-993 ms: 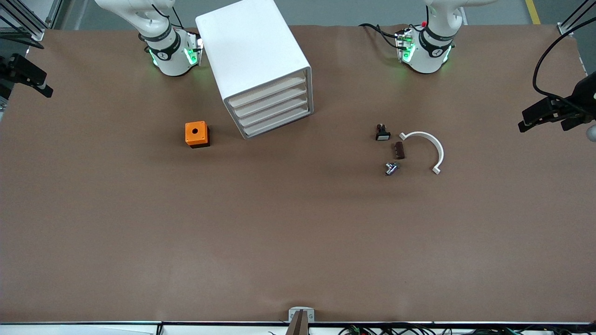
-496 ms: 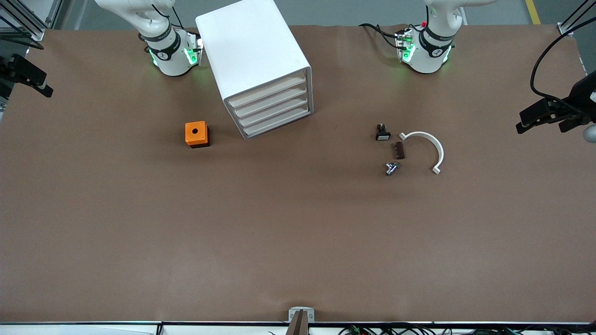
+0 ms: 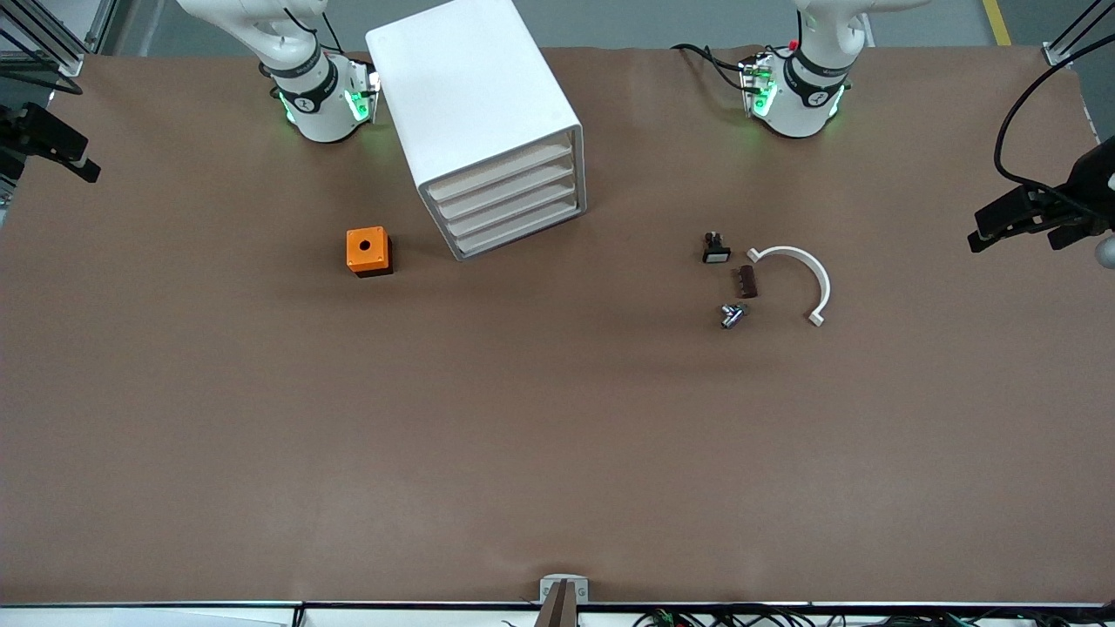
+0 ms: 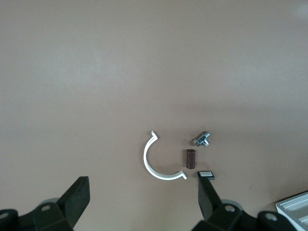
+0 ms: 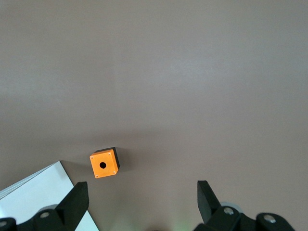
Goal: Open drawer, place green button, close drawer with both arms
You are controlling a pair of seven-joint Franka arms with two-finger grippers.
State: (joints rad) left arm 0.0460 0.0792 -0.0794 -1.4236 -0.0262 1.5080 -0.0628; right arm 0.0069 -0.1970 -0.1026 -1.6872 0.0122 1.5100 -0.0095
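Left gripper, fingers spread and empty, is hanging over the left arm's end of the table. That makes it the arm nearer the button, a small silvery-blue piece lying on its side between that gripper and the cabinet. Right gripper, equally spread, is waiting over its own end. Beside the right base, the smooth white cabinet is showing four shut, beige-fronted drawers, angled toward the button.

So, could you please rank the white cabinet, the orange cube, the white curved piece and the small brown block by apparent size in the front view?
1. white cabinet
2. white curved piece
3. orange cube, about half the curved piece's span but more solid
4. brown block
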